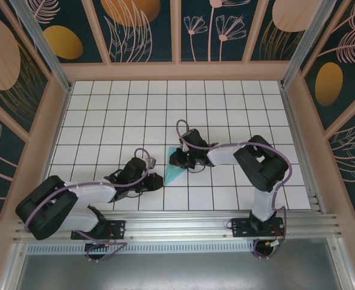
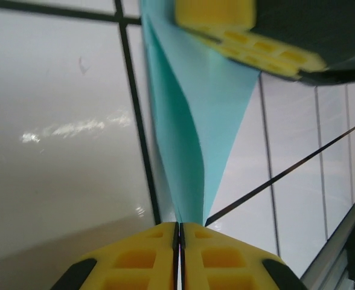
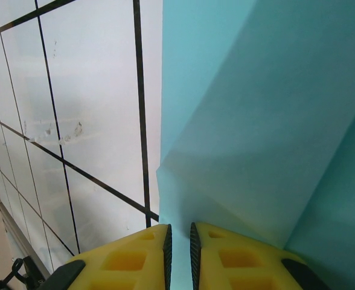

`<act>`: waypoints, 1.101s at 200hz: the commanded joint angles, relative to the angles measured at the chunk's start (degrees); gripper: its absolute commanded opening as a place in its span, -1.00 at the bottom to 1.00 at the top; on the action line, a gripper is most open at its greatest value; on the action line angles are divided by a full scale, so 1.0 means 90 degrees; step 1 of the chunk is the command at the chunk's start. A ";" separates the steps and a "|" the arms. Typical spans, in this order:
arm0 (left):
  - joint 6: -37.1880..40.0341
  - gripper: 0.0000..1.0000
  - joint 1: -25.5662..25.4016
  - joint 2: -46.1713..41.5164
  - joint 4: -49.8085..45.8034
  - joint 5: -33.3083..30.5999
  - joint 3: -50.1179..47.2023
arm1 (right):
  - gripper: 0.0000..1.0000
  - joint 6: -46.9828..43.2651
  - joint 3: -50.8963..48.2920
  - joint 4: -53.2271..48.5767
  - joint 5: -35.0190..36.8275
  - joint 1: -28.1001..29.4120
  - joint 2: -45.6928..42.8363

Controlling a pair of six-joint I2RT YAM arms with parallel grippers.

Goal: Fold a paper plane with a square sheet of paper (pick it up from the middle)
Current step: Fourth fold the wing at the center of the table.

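The square sheet of paper (image 1: 172,171) is folded into a narrow, pointed turquoise wedge near the middle front of the tiled table. Its tip points toward the near edge. My left gripper (image 1: 159,180) sits at that tip. In the left wrist view the left gripper (image 2: 179,226) is shut, and the tip of the paper (image 2: 220,103) runs into the seam of its jaws. My right gripper (image 1: 177,158) is over the wide far end. In the right wrist view the right gripper (image 3: 179,228) is part open over the paper (image 3: 256,121), with turquoise showing in the thin gap. A yellow right fingertip (image 2: 250,36) shows over the paper.
The white tiled table (image 1: 105,109) is boxed in by wooden-framed patterned walls on three sides. An aluminium rail (image 1: 183,226) with both arm bases runs along the near edge. The right arm's elbow (image 1: 259,160) stands to the right of the paper.
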 commanded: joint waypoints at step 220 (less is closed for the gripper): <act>-0.0187 -0.66 0.0022 0.0956 -0.0226 -0.0179 0.1571 | -0.59 -0.0046 -0.0206 -0.0557 0.0480 0.0205 0.0612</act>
